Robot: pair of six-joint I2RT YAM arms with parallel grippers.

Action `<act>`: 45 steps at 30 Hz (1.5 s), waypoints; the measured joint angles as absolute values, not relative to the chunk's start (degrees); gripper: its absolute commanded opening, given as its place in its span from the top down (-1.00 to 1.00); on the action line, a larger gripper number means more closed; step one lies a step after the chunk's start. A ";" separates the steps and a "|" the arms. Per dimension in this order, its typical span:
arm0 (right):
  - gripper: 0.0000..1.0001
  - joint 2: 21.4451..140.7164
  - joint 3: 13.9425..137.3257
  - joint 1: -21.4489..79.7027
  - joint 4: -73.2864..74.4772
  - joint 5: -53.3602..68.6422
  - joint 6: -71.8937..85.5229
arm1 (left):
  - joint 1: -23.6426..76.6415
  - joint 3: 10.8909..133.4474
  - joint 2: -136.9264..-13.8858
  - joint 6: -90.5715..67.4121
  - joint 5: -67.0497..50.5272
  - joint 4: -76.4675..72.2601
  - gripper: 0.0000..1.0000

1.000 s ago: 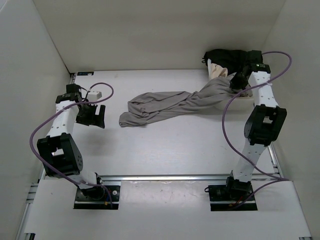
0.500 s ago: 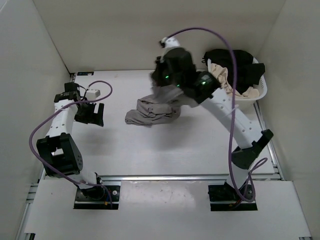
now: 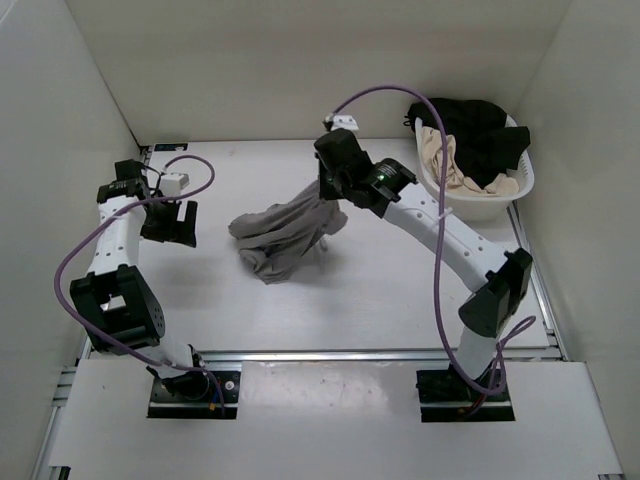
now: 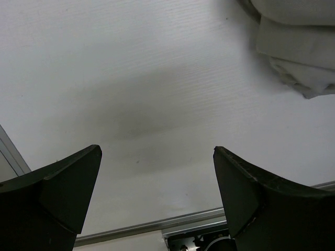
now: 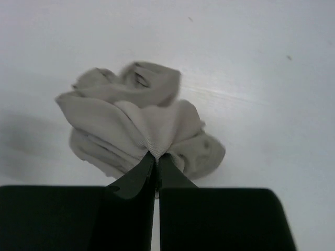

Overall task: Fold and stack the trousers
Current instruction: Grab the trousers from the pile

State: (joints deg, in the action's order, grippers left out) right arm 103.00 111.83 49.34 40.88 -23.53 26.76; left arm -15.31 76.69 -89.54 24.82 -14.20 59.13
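— Where are the trousers (image 3: 278, 238) to be found?

— Just left of the middle of the overhead view. They are bunched into a heap on the counter (image 3: 330, 300), with one end drawn up and to the right.

— By what is that end held?

— By the right claw (image 5: 156, 156). It is seen pinched tight on a gathered fold of grey fabric, with the rest crumpled below it.

— And the left claw (image 3: 170, 226)?

— It is spread wide with nothing in it, at the left of the frame. In its wrist view only a corner of cloth is caught at the upper right.

— How is the long axis laid?

— A slant can be made out, from the gripped end at upper right down to the heap at lower left. No leg is laid out straight.

— Which arm is judged nearer to the loose end?

— The left. The heap lies to that claw's right, with bare counter between, so a reach to the right is likely called for. The basket (image 3: 478, 207) at upper right is well apart.
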 measured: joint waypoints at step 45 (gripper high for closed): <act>-0.61 98.32 62.89 31.00 31.05 -8.51 41.01 | 19.64 70.54 -104.12 33.50 -13.74 36.84 -0.65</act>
